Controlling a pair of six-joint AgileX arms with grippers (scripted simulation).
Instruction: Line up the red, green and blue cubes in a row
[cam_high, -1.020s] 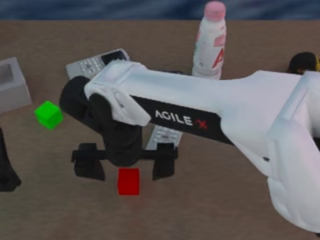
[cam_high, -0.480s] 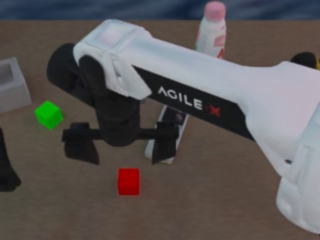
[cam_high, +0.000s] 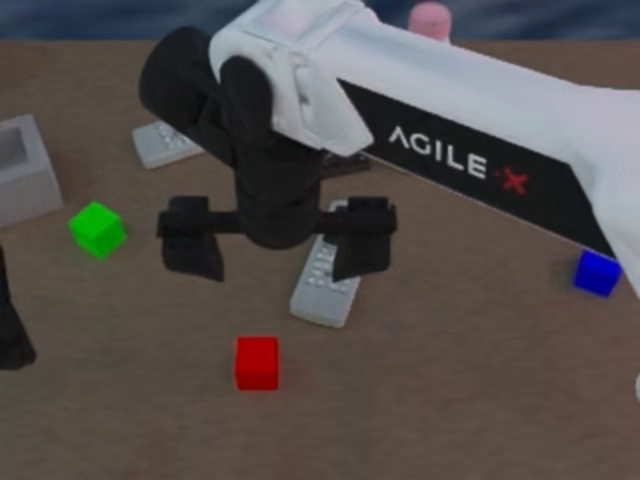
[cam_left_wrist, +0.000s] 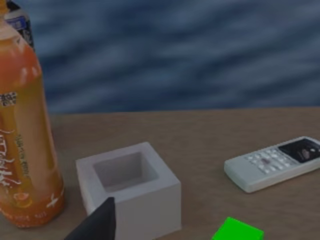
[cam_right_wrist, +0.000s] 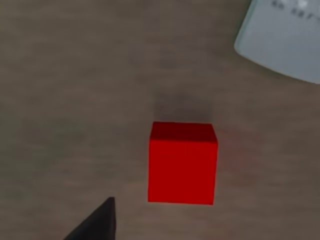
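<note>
- Right gripper (cam_high: 278, 248): fingers spread wide, holding nothing, above the table beyond the red cube (cam_high: 257, 362).
- Green cube (cam_high: 97, 229) far left; blue cube (cam_high: 597, 272) far right.
- Left arm parked left.
- Next, you'd likely fetch blue.

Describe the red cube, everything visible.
The red cube is a small, plain, bright red solid with flat matte-looking faces and sharp edges, sitting flat on the brown wood-look table near its front middle. Nothing touches it. The right gripper hangs open above and behind it, and a grey remote lies close by on its far right side. The right wrist view shows its top face and one darker side.
</note>
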